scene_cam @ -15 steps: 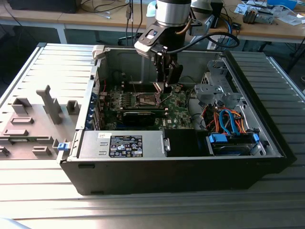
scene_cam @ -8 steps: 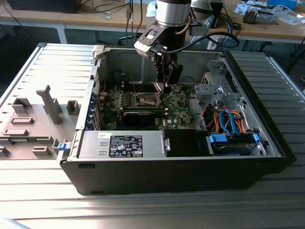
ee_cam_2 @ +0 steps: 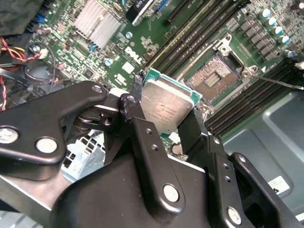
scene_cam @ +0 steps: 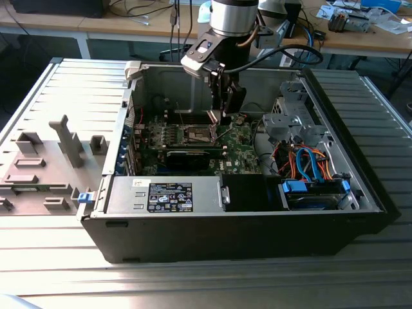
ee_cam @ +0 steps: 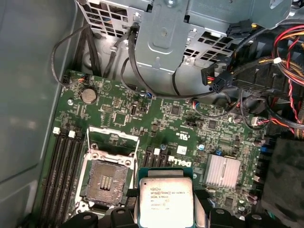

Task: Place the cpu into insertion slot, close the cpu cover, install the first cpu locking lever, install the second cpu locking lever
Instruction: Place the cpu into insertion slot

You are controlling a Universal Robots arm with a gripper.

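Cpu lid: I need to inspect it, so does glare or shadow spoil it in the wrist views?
First wrist view: the cpu is evenly lit, no hot spot. Second wrist view: a mild sheen across the cpu, no hard shadow.

fine printed lines on the cpu (ee_cam: 166, 203) top, too small to tell, white logo (ee_cam: 178, 164) on the green board (ee_cam: 156, 116) near the heatsink (ee_cam: 223, 170), black label (scene_cam: 170, 197) with white print on the grey box (scene_cam: 125, 193), nothing legible there

You have: cpu (ee_cam: 166, 202), dull silver-grey top, green rim; insertion slot (ee_cam: 105, 183), dark, silvery edging; circuit board (ee_cam: 156, 118), green; heatsink (ee_cam: 223, 171), silver, ribbed; cables (scene_cam: 304, 158), orange and blue.
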